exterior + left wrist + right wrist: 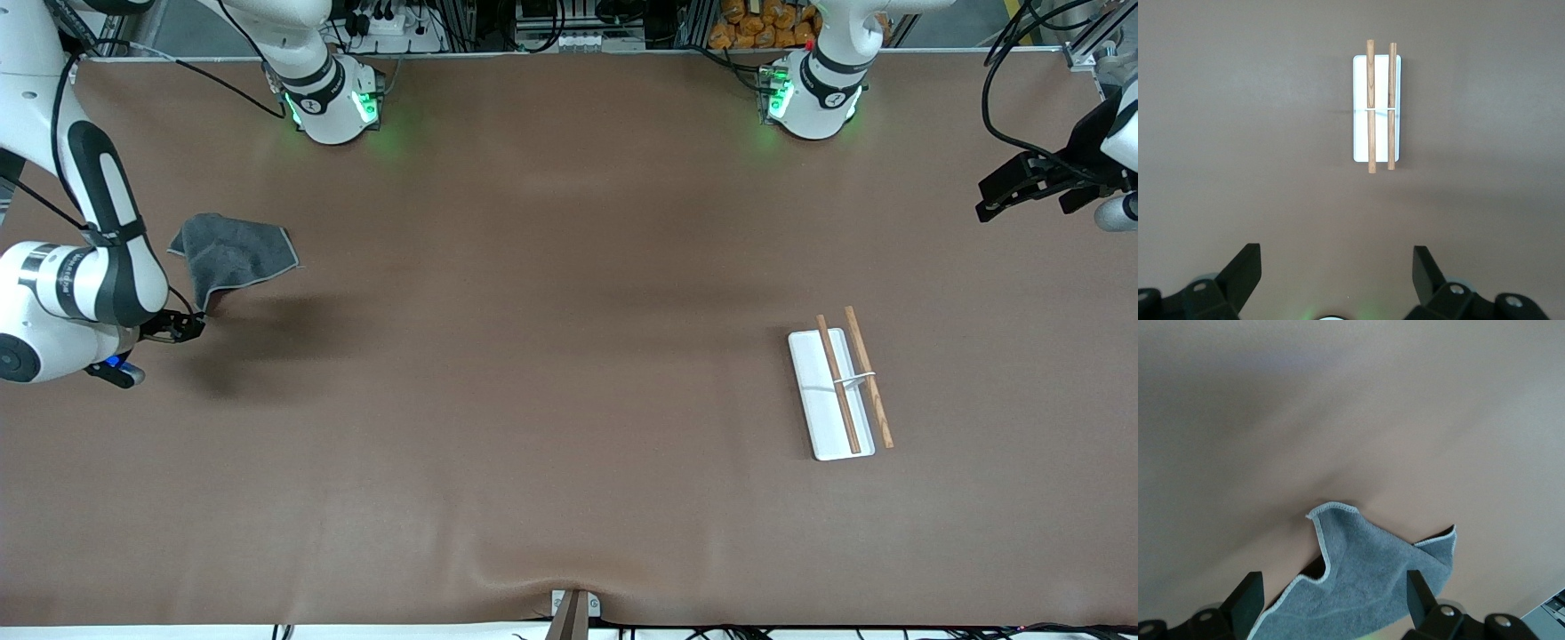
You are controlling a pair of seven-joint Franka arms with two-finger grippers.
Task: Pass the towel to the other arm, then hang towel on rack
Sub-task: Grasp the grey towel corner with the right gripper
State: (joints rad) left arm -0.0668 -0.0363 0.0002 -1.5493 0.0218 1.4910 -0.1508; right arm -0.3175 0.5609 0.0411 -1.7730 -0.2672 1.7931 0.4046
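Observation:
The towel (236,253) lies dark grey face up, pale stitched edge showing, at the right arm's end of the table. My right gripper (182,326) is low at the towel's corner nearest the front camera. In the right wrist view the towel (1371,583) sits rumpled between the spread fingers of the right gripper (1334,577), which is open. The rack (840,387), a white tray with two brown rods, stands toward the left arm's end. My left gripper (989,206) waits open and empty, up at that end of the table. The left wrist view shows the rack (1377,107) ahead of the left gripper (1337,250).
Both arm bases (333,107) (813,98) stand along the table's edge farthest from the front camera. A small bracket (573,613) sticks up at the nearest edge, where the brown cover is puckered. Black cables (996,98) hang by the left arm.

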